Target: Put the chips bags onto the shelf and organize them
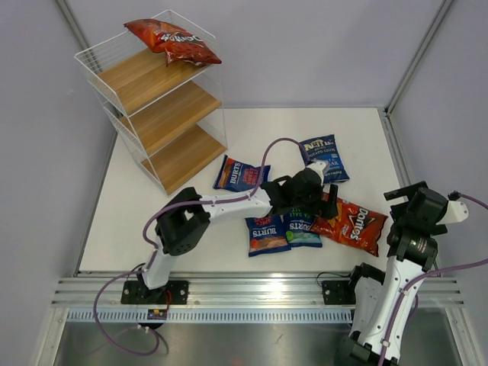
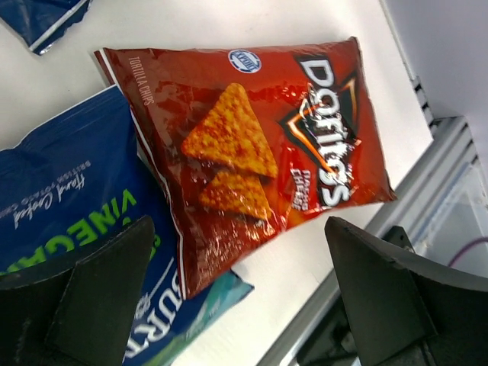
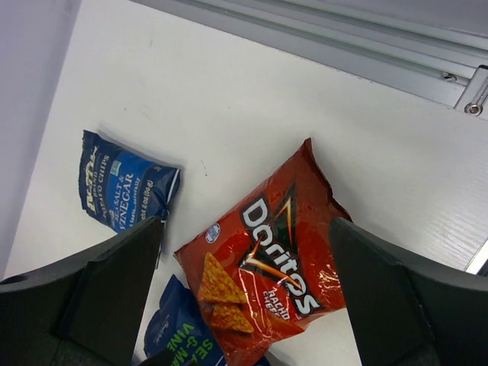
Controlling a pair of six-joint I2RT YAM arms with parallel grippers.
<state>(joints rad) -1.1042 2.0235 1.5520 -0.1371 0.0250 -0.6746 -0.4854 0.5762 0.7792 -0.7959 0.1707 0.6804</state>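
A red Doritos bag [image 1: 351, 223] lies flat on the table at the front right, overlapping a dark blue Burts bag [image 1: 303, 229]; a second Burts bag [image 1: 267, 234] lies beside that one. My left gripper [image 1: 324, 197] hovers open and empty above the Doritos bag [image 2: 252, 145] and the Burts bag [image 2: 69, 213]. My right gripper [image 1: 408, 200] is open, empty and raised, looking down on the same Doritos bag [image 3: 267, 252]. A third Burts bag [image 1: 239, 174] and the Kettle bag [image 1: 324, 156] lie farther back. Two more Doritos bags lie on top of the wire shelf [image 1: 152, 114].
The shelf stands at the back left corner, its wooden boards bare. An aluminium rail [image 1: 252, 290] runs along the near table edge. Grey walls close in the left, back and right sides.
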